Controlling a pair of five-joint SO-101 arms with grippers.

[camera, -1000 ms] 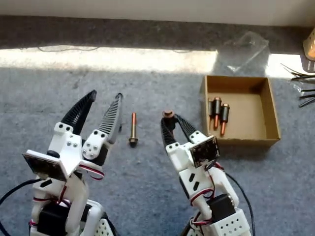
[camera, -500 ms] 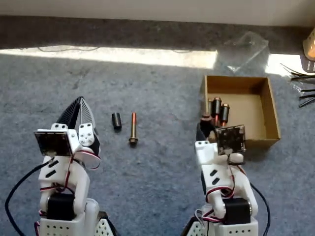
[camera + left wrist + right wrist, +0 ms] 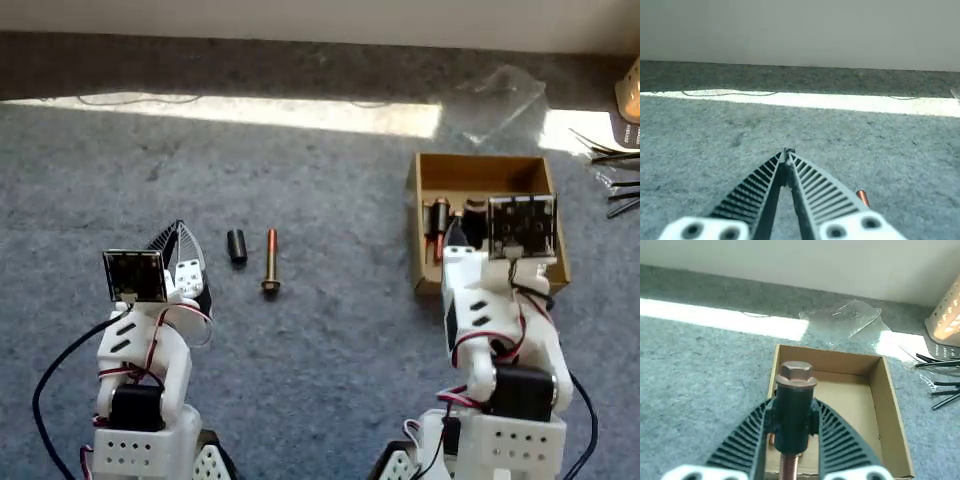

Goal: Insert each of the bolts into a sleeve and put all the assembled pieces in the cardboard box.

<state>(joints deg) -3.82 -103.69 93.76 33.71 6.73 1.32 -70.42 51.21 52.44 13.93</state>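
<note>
The left hand (image 3: 786, 159) is pinched shut on nothing, near the short black cylindrical sleeve (image 3: 236, 246). The sleeve lies just beside the long copper-shanked bolt (image 3: 271, 262) on the grey carpeted bench (image 3: 330, 330), a pair not yet joined. The right hand (image 3: 792, 407) grips a black-sleeved copper bolt (image 3: 795, 385) upright at the near edge of the brown cardboard box (image 3: 480, 168), probably to drop it beside the finished pieces (image 3: 438, 222) inside.

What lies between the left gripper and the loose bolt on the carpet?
In the high view, a loose black sleeve lies between the left gripper and the bolt.
</note>
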